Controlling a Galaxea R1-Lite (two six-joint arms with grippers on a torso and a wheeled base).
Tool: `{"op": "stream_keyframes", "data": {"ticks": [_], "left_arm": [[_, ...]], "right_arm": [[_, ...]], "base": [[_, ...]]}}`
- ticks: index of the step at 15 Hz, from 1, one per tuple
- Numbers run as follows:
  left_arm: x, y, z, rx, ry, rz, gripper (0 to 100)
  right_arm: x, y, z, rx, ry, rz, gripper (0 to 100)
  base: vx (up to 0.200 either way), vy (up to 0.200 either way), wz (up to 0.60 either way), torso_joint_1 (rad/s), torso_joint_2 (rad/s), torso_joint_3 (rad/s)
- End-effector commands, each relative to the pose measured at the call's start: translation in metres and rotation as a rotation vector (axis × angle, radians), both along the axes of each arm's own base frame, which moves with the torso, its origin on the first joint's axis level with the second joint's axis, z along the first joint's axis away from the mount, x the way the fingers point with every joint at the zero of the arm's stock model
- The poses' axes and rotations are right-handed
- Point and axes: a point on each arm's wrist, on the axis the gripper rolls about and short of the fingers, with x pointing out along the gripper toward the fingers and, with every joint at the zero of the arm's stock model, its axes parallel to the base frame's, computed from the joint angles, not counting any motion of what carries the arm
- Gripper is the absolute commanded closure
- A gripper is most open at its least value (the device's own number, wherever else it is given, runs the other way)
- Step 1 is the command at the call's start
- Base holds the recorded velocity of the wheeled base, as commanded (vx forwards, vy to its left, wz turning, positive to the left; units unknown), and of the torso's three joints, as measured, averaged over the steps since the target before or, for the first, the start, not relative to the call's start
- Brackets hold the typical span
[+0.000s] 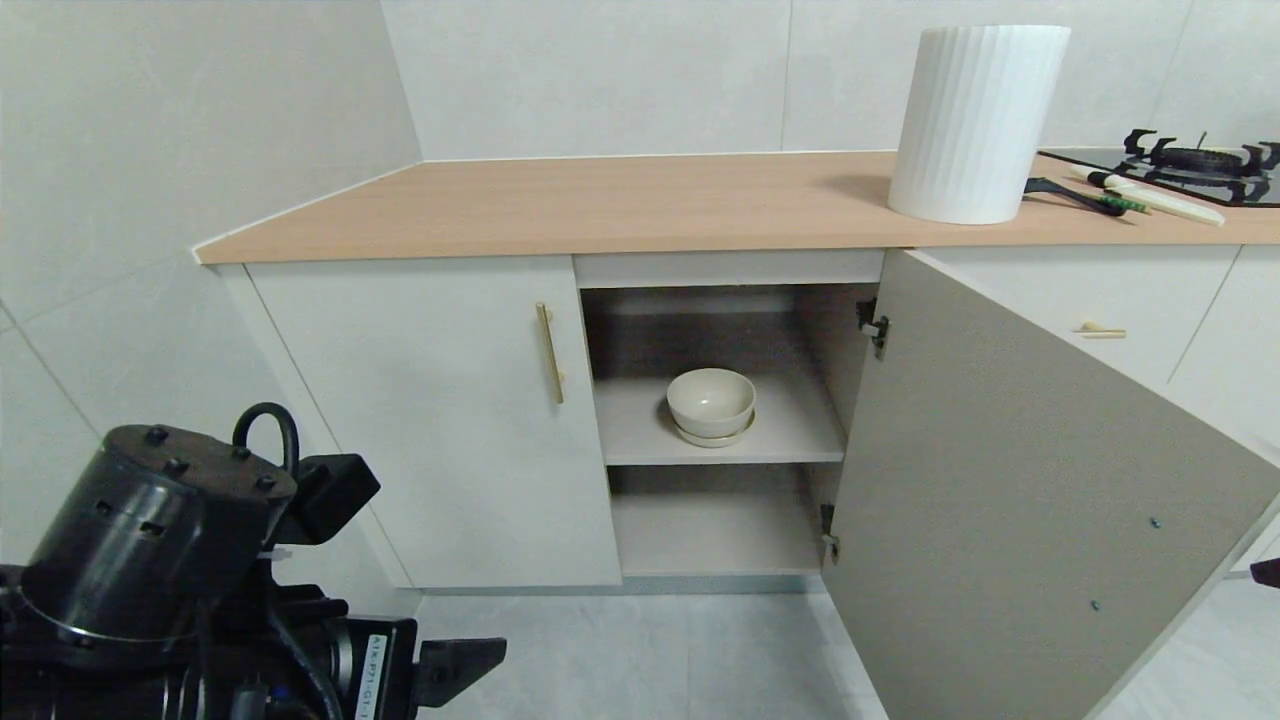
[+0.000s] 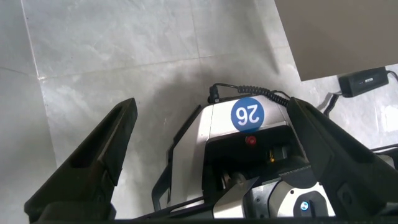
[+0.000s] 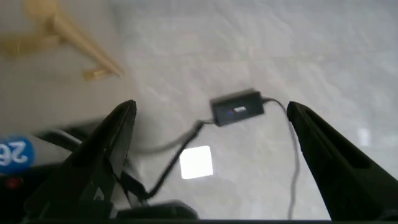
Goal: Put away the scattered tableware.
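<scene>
Kitchen corner, head view, read left to right. The left arm (image 1: 150, 540) sits at 8 o'clock, low before a pale tiled wall (image 1: 180, 120). A wood-toned counter (image 1: 600, 205) runs across the upper half, above white cabinets. The left door (image 1: 420, 420) is shut, with a brass handle (image 1: 549, 352) along its right edge. The middle compartment stands open. On its upper shelf (image 1: 790, 425), at the centre of the view, a cream bowl (image 1: 711, 400) sits upright on a plate (image 1: 712, 437). The lower shelf (image 1: 715, 535) is at 6 o'clock from the bowl. The right door (image 1: 1000, 480) is swung wide open at 4 o'clock. On the counter at 1 o'clock stands a white ribbed cylinder (image 1: 975, 120). Just beside it, at 2 o'clock, lie a dark utensil (image 1: 1075, 195) and a cream one (image 1: 1160, 197), near a hob (image 1: 1200, 160). Grey floor tiles (image 1: 620, 650) lie before the cabinets.

Left wrist view: the left gripper (image 2: 211, 106) has its jaws wide apart and holds nothing, above grey floor.

Right wrist view: the right gripper (image 3: 211, 109) likewise has its jaws apart and holds nothing. Beneath it on the floor lies a black adapter (image 3: 236, 107) with its cable.
</scene>
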Motion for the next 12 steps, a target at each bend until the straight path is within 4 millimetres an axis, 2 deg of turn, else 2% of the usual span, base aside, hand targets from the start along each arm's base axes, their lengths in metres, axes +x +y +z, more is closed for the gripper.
{"op": "stream_keyframes", "data": {"ticks": [1,7,12], "left_arm": [[0.000,0.000,0.000,0.001,0.000,0.001,0],[0.000,0.000,0.000,0.000,-0.002,0.001,0],[0.000,0.000,0.000,0.000,0.000,0.000,0]], "right_arm": [[0.020,-0.007,-0.010,0.050,0.027,0.000,0],[0.036,-0.011,-0.018,0.135,-0.023,0.007,0],[0.035,-0.003,-0.022,0.191,-0.058,0.097,0]], "base": [[0.000,0.000,0.00,0.000,0.00,0.000],[0.000,0.000,0.00,0.000,0.00,0.000],[0.000,0.000,0.00,0.000,0.00,0.000]]}}
